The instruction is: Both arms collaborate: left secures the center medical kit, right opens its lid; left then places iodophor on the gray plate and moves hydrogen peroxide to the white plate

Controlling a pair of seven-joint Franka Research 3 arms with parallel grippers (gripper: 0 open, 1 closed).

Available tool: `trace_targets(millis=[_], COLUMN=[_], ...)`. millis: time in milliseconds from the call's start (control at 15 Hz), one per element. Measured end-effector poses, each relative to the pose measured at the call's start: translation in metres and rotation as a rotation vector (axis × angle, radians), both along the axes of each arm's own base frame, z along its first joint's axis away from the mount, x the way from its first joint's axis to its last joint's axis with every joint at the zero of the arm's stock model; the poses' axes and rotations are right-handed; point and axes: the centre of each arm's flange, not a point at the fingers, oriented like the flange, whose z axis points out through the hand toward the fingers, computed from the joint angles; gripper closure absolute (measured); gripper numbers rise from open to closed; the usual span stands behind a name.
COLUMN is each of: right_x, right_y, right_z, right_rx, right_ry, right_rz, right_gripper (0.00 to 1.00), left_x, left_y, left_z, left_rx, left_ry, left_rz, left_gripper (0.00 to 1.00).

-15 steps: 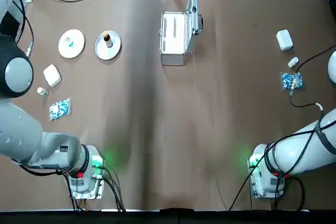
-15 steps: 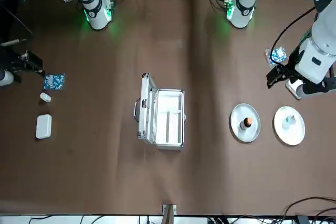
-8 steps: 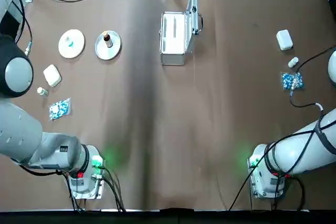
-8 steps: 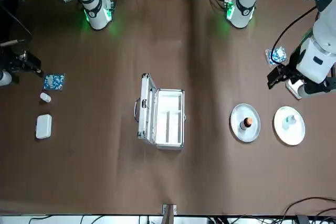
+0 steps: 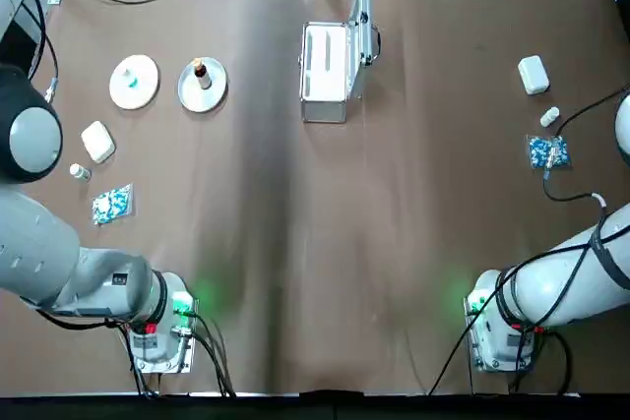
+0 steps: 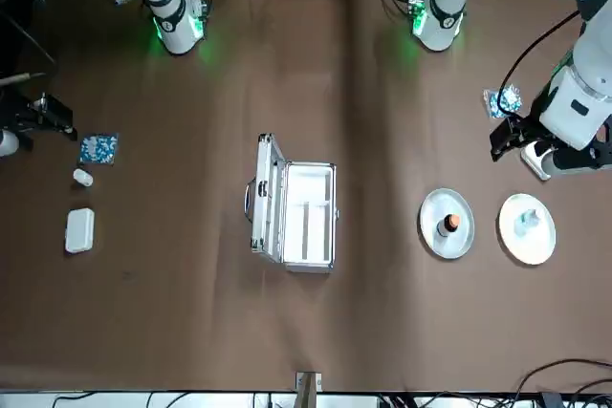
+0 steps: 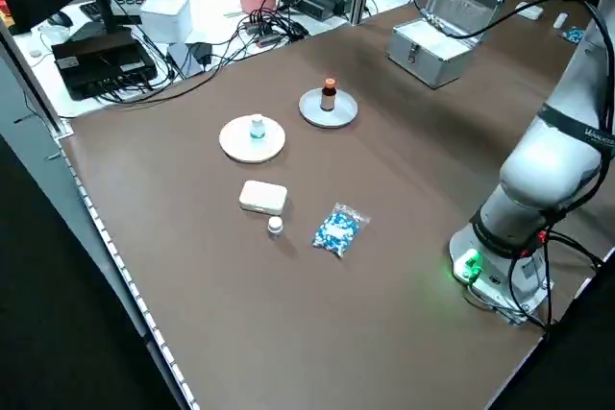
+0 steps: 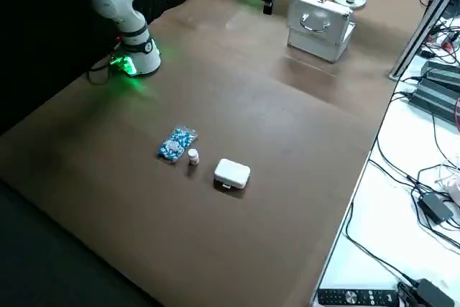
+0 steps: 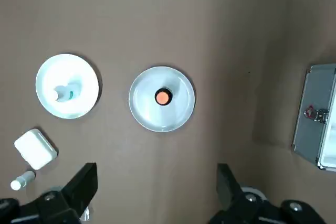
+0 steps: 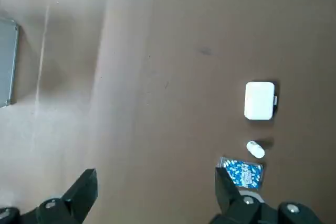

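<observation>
kit, metal, lid up and open: it sits near the far edge, around the table's middle. nearest the bases, the left gripper [image 9: 157, 167] hangs over the left part of the table, its two fingers spread, nothing between them; the right gripper [image 10: 156, 171] hangs over the right part, likewise spread and empty. on each side, going outward from the robot, lie a blue-white packet [image 5: 112, 205], a small white vial [image 5: 80, 172] and a white box [image 5: 97, 142]. farther off on the left, the iodophor [image 9: 163, 96] stands on the gray plate [image 9: 142, 108], and the peroxide [image 7: 257, 126] stands on the white plate [image 7: 235, 146], just beside it. the kit [image 5: 325, 95] is to their right, lid toward the robot's right. its shell is probably stiff, light for its bulk and a bit slippery; brace it by the base walls and move the lid by its rim, gently, as the hinge could strain. both bottles look light and easy to tip, best pinched round the body. the task seems done; clearing the arms would be next.
</observation>
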Motion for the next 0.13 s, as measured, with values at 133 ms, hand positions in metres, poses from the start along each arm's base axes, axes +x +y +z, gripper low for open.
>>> trace_targets(millis=[133], right_x=[0.0014], right_y=[-0.0019], right_z=[0.0012], right_rx=[-0.011], right_ry=[-0.013], right_rz=[-0.002], right_gripper=[0.01], left_x=[0.0], left_y=[0.0001], left_z=[0.0], left_rx=[0.0], left_ry=[0.0], left_rz=[0.0], left_gripper=[0.0])
